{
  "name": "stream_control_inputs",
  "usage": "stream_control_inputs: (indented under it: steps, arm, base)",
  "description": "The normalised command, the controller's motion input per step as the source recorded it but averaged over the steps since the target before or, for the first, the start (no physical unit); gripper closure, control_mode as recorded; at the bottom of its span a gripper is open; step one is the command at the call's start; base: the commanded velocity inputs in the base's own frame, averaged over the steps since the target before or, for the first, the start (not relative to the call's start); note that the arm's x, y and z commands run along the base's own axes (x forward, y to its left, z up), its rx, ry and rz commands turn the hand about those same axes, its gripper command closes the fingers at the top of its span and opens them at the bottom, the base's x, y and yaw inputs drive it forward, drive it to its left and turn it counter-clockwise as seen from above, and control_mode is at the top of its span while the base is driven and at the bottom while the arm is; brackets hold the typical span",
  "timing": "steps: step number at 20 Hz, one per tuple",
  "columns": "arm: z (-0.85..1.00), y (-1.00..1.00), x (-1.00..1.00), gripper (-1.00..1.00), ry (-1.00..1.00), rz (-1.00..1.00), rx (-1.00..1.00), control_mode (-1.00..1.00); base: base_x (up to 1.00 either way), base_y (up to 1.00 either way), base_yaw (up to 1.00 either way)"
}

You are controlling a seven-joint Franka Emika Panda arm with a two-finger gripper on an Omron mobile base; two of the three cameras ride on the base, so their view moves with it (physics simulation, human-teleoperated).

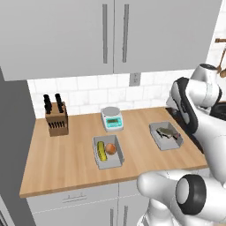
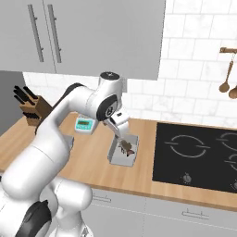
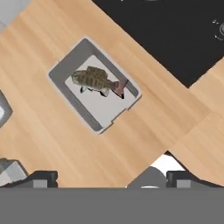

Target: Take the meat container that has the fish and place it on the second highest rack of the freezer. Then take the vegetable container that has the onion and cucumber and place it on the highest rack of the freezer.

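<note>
Knife block [image 1: 56,118] at 9 o'clock on worktop [image 1: 66,163], kitchen scale [image 1: 111,118] at 12, black cooktop [image 2: 199,155] at 3; wall cabs [image 1: 110,35] above.

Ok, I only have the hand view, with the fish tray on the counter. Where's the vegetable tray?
Observer: The vegetable tray is on the same counter, left of the fish tray and not touching it.
Operator: Anything between them?
Observer: Bare wood; a scale stands behind the gap, near the wall.
Operator: How is the claw placed?
Observer: From the right base view, the claw hangs over the fish tray.
</note>
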Motion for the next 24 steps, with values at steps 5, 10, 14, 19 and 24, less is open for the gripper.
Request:
stream_control_inputs:
  steps: [5, 10, 14, 19, 24]
  arm:
    - [-0.5, -0.12, -0.16, -1.0, 0.03, -0.2, 0.02, -1.0]
    - [-0.58, -0.11, -0.2, -1.0, 0.07, -0.17, 0.09, -1.0]
    - [-0.35, -0.02, 0.11, -1.0, 0.02, -0.08, 0.03, -1.0]
    - [-0.41, 0.0, 0.46, -1.0, 0.06, -0.06, 0.0, -1.0]
    - [-0.51, -0.02, 0.3, -1.0, 0.04, -0.06, 0.0, -1.0]
  base:
    - [0.0, 0.0, 0.0]
    - [0.0, 0.0, 0.0]
    - [0.0, 0.0, 0.0]
    - [0.0, 0.0, 0.0]
    - [0.0, 0.0, 0.0]
